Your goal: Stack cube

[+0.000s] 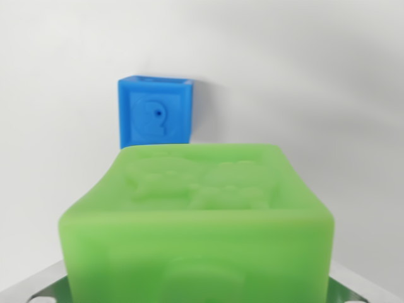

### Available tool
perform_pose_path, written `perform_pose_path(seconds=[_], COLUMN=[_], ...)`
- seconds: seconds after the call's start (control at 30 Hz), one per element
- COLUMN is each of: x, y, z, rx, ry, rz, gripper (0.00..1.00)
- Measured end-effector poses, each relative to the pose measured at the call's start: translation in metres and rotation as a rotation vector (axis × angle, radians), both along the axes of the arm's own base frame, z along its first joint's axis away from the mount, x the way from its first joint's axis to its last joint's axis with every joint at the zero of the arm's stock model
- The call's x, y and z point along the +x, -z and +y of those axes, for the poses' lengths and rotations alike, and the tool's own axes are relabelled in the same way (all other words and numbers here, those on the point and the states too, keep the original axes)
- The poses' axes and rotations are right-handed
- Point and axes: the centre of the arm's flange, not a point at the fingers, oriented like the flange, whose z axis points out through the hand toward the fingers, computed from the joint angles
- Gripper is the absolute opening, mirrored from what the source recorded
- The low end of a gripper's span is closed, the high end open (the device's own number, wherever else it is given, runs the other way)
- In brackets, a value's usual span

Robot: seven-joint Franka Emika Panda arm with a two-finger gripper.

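I am seeing a green cube (pixel 199 221) filling the lower centre of the frame, embossed relief on its top face. A blue cube (pixel 154 112) is sitting behind it, upper left of centre, on a plain white bench (pixel 328 113). Metal pincer parts (pixel 38 291) are showing at the bottom corners; I cannot tell whether the pincer is gripping.

Two cubes are counted — one green cube (pixel 199 221), seen close against the jaws, and one blue cube (pixel 154 112), set well beyond them. Metal gripper parts are glimpsed at both lower corners — possibly two fingers, though blurred.
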Motion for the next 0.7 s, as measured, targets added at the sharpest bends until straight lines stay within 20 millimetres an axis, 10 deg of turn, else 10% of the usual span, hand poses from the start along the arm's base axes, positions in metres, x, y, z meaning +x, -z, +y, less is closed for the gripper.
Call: perform_pose_path(seconds=[0.7], x=[0.001], y=[-0.009], z=[0.038], rx=[0.001], ry=[-0.044], rz=[-0.001], gripper=[0.0])
